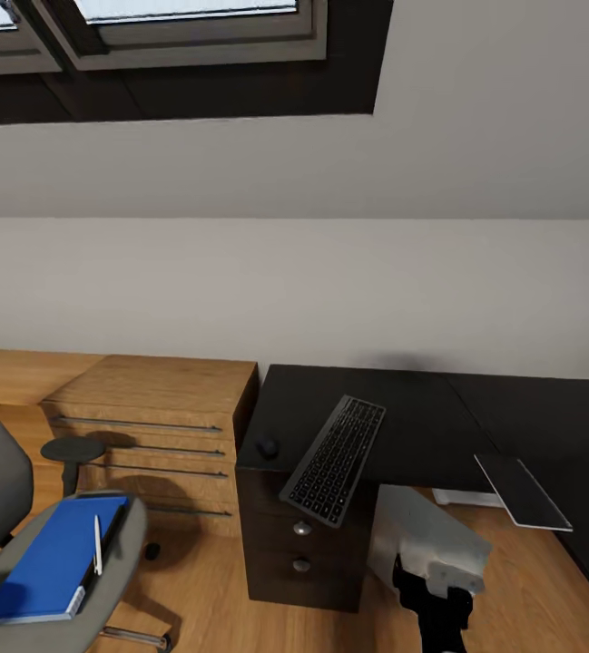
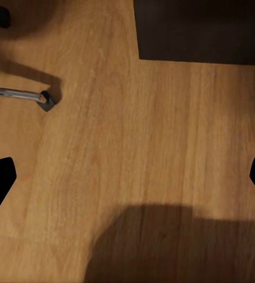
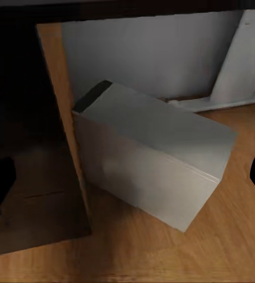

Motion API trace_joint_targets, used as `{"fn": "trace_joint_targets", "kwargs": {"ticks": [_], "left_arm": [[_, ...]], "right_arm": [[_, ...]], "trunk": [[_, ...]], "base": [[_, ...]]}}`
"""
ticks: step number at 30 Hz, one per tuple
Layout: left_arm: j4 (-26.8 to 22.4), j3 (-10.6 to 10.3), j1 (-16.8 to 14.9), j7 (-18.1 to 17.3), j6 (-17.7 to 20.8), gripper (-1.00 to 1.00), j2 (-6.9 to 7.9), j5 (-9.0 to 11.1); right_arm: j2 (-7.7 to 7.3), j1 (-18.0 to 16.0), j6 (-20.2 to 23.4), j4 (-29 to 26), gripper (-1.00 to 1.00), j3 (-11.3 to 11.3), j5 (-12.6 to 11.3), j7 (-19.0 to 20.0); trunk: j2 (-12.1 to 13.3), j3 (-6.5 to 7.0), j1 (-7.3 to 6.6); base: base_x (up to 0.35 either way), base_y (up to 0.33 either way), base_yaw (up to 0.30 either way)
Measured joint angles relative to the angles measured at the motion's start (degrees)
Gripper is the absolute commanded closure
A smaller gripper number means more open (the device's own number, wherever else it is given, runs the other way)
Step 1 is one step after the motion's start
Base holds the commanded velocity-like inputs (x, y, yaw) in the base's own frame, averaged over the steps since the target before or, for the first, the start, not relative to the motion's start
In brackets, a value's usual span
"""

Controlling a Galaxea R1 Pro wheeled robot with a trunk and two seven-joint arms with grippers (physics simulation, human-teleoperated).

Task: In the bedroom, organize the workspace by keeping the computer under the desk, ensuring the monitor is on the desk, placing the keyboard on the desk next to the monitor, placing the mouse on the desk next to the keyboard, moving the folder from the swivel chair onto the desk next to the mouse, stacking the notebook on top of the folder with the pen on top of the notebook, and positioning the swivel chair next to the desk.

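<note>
- Head view: the keyboard (image 1: 335,459) lies on the desk (image 1: 421,417), overhanging its front edge; the mouse (image 1: 267,447) sits near the left edge. The folder (image 1: 53,558) with the pen (image 1: 97,544) rests on the chair (image 1: 22,562) seat, awaiting transfer. The computer (image 1: 426,540) stands on the floor (image 1: 530,589), front of the desk.
- Left wrist view: the left gripper (image 2: 127,177) hangs above the floor, fingers wide, empty.
- Right wrist view: the right gripper (image 3: 127,183) faces the computer (image 3: 154,156), wide, empty, probably to push it under.

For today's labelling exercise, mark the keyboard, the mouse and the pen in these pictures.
keyboard (image 1: 335,459), head view, middle of its key field.
mouse (image 1: 267,447), head view, top of its dark body.
pen (image 1: 97,544), head view, midway along its pale shaft.
</note>
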Motion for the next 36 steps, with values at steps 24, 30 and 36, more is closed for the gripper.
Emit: {"fn": "trace_joint_targets", "kwargs": {"ticks": [24,30,36], "left_arm": [[0.43,0.67,0.0,-0.52,-4.29,-1.0,-0.09,0.27],[0.43,0.68,0.01,-0.55,-4.29,-1.0,-0.08,0.24],[0.44,0.68,0.01,-0.54,-4.3,-1.0,-0.08,0.27]], "right_arm": [[9.42,0.1,-20.08,30.16,-1.0,10.31,0.41,5.88],[9.68,0.1,-22.06,30.77,-1.0,10.35,0.36,6.0],[9.68,0.1,-22.42,31.19,-1.0,10.28,0.32,6.07]], "trunk": [[2.42,1.09,-1.3],[2.42,1.09,-1.32],[2.43,1.09,-1.32]], "base": [[-0.089,-0.012,0.0],[-0.054,-0.241,0.0],[-0.008,-0.233,0.0]]}}
